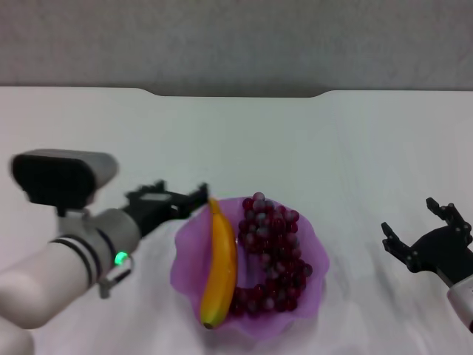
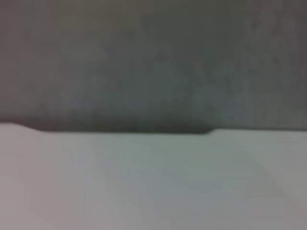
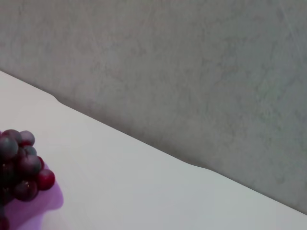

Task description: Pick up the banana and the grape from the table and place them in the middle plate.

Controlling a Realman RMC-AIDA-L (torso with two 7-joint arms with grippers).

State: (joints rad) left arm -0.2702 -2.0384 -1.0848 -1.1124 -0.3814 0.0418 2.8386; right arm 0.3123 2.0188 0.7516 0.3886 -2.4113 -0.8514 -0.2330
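Head view shows banana (image 1: pixel 219 266) and grape (image 1: pixel 270 251) plated, both tools (image 1: pixel 194 197) (image 1: pixel 425 228) spread, empty.

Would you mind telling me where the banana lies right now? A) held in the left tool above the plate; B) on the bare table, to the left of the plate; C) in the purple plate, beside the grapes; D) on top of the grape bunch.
C: in the head view the banana lies in the purple plate, on the left side of the grape bunch; the left tool is at its far tip.
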